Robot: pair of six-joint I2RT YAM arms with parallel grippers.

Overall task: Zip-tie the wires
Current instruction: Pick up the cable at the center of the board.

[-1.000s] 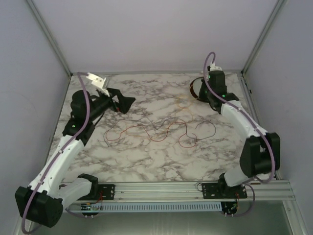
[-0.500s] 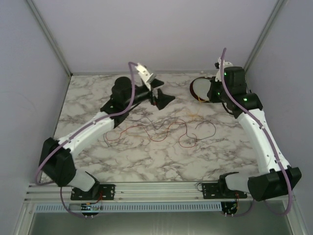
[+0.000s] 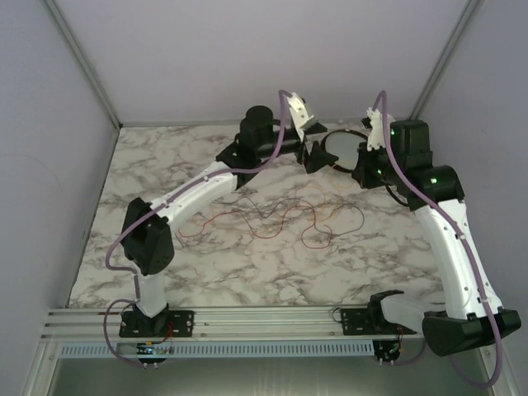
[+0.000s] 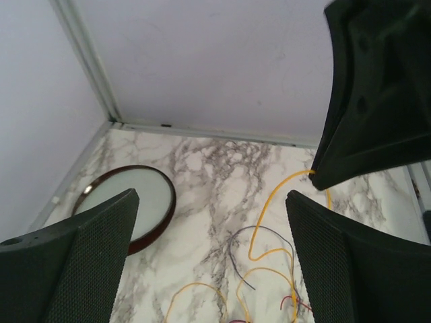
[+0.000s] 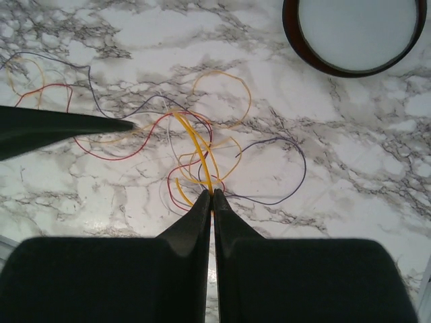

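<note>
Swung across from the upper left of the frame, the left gripper (image 3: 313, 157) now hangs at upper centre, jaws wide apart, facing the right gripper (image 5: 211, 194), which is pinched together on yellow strands of the wires (image 3: 264, 219) sprawled mid-worktop (image 3: 247, 272). Gathering looks barely begun. Next, the open jaws likely must take the raised strands, clear of the round dish (image 5: 355, 30) close by; no zip tie shows.

You've got a marble-patterned table (image 3: 247, 272). A round dish (image 3: 342, 148) sits on it, and thin wires (image 3: 272, 219) sprawl loosely nearer you than that dish.
</note>
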